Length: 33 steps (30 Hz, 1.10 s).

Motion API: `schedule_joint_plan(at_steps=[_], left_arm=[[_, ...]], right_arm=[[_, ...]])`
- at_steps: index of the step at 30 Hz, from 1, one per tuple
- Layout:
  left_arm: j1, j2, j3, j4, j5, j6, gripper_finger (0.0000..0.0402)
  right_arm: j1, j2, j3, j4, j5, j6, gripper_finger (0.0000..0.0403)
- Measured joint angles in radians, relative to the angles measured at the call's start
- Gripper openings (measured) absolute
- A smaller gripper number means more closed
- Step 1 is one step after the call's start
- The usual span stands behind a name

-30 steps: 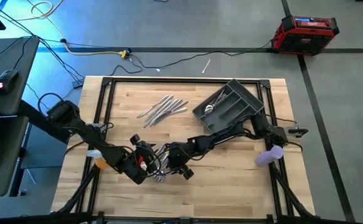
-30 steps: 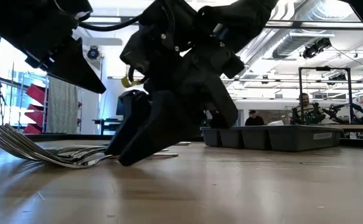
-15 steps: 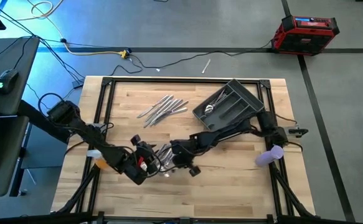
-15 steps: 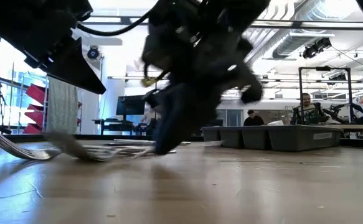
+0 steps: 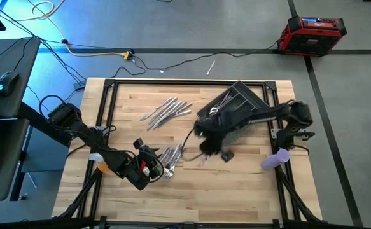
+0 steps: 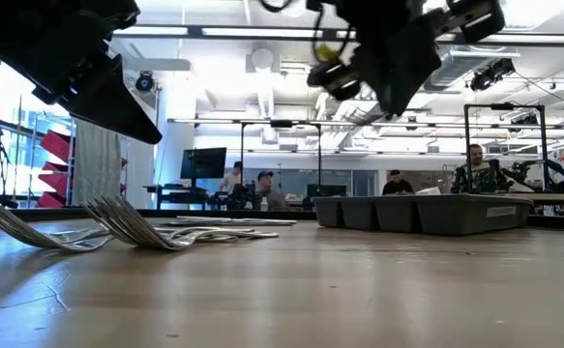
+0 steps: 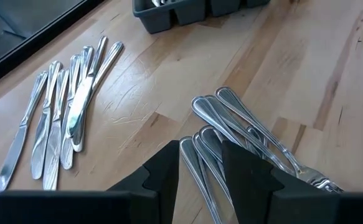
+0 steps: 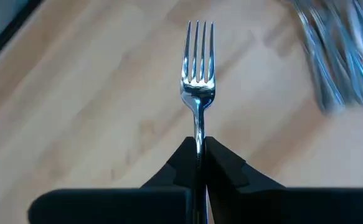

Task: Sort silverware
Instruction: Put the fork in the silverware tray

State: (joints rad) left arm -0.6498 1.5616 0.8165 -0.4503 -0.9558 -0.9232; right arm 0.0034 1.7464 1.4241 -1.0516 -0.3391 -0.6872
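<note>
Once down among the forks, right pincer [image 8: 199, 144] (now clamped) has lifted a fork [image 8: 198, 68].

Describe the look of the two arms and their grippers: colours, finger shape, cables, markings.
Both arms are dark, nearly black, jointed, with black cables along them. The left gripper has two broad matt black fingers with angular, chamfered tips; seen from above, red and white show on it. The right gripper has black fingers tapering to narrow tips. No markings are legible.

floor: grey, cables [image 5: 172, 62] trailing, red case [image 5: 313, 33] near a corner | desk [image 5: 0, 83] with mouse [image 5: 6, 79] beside table | ceiling: strip lights, ducts | 4 people seated at monitors [image 6: 202, 162]
</note>
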Motion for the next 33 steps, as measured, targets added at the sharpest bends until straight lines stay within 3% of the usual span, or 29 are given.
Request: schedule_joint_plan(at_steps=[5,10,14,18,24,33], left_arm=[[0.001,0.000,0.000,0.001,-0.009,0.019,0.0104],[0.002,0.000,0.000,0.000,-0.045,0.050,0.0103],[0.002,0.000,0.000,0.000,-0.076,0.063,0.0103],[0.003,0.000,0.000,-0.003,-0.102,0.064,0.0103],[0.007,0.000,0.000,-0.002,-0.115,0.067,0.0103],[0.008,0.000,0.000,0.002,-0.095,0.062,0.0103]], right_arm=[[-0.215,-0.037,0.001,-0.146,0.209,-0.131,0.0000],[-0.447,-0.008,0.001,-0.144,0.216,-0.257,0.0000],[-0.547,0.022,0.001,-0.104,0.219,-0.365,0.0000],[-0.574,0.077,0.001,-0.105,0.206,-0.473,0.0000],[-0.586,0.170,0.001,-0.110,0.201,-0.506,0.0003],[-0.586,0.238,0.001,-0.130,0.371,-0.439,0.0049]])
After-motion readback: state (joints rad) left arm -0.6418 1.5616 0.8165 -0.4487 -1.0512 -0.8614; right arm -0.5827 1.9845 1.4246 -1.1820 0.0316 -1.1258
